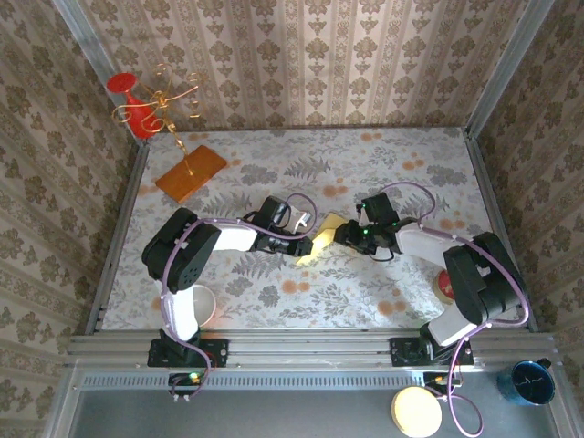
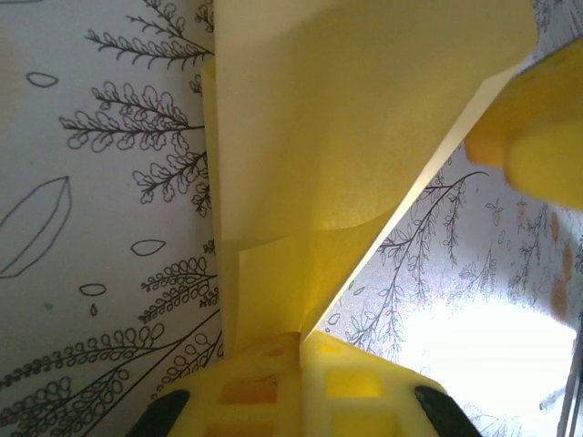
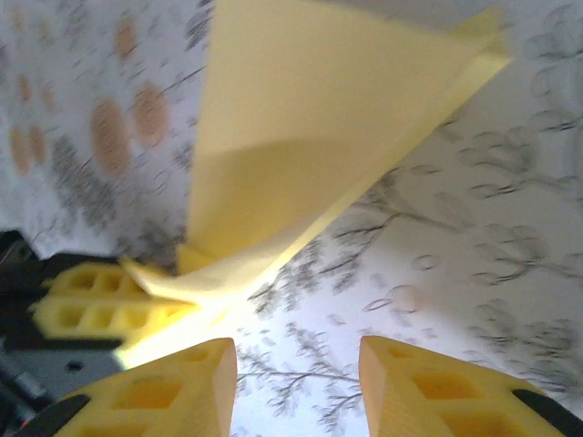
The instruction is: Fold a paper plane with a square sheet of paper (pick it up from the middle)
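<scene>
Closest of all, in the left wrist view, the left tool has its two yellow fingers pressed together. They pinch the bottom end of the yellow paper. The paper fans up and away from that pinch. It has a crease running along it, and one flap lies over another, so some folds are already made. It hangs just above the counter, in the middle, between the two arms.

The right tool has its fingers apart, with nothing between them. It faces the paper from the right side. The paper's edge is just in front of it, not inside the gap. I cannot tell if a finger brushes the sheet.

I think the job is partway done. The paper is up off the counter and is folded to a shape with one pointed corner. It does not look like a finished plane yet, as I see no wings. More folds and a firm press along the crease look left to do.

Farther out, an orange board lies at the far left, and a white bowl sits at the near left.
</scene>
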### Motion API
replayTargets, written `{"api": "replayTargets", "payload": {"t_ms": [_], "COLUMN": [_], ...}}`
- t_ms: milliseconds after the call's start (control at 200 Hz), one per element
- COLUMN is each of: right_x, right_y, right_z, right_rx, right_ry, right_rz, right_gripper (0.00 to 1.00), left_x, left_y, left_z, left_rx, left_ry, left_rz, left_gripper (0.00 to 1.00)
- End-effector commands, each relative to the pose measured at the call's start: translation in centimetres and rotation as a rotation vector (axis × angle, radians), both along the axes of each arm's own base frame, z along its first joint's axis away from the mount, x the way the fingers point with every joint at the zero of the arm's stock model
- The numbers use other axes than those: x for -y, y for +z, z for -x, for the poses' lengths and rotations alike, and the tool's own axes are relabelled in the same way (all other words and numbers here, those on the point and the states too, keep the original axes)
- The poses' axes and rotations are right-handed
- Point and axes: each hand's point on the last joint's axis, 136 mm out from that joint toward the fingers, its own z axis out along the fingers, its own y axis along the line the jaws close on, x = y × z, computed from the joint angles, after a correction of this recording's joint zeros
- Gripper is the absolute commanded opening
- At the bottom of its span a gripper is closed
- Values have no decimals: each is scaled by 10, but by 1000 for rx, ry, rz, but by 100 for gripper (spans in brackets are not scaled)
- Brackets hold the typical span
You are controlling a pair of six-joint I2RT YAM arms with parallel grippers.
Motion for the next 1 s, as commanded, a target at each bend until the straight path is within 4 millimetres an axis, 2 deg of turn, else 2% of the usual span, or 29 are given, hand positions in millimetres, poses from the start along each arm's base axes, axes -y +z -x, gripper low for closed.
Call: {"api": "replayTargets", "payload": {"t_ms": [0,175,440,530,770,995], "right_x": [-35,-51,-63,-61,-48,-41], "right_y": [20,10,5,2,-21,-30], "right_z": [-2,-13,-24,-25,-26,-28], "right_rx": [52,37,33,28,-21,-41], "right_ry": [86,106,130,118,71,55], "right_rz": [-136,-162,-201,-184,-92,-58], "right_gripper": [35,25,22,22,22,22], "left_x": [-12,-13,-11,-11,-12,-14], "left_y": [-29,-31,-31,-32,-33,-35], "left_z": [13,13,19,19,20,22], "left_rx": [-116,-136,-175,-183,-187,-187], "left_ry": [30,37,22,21,18,18], "left_rz": [-86,-97,-95,-103,-109,-117], "left_gripper": [6,6,6,6,6,7]}}
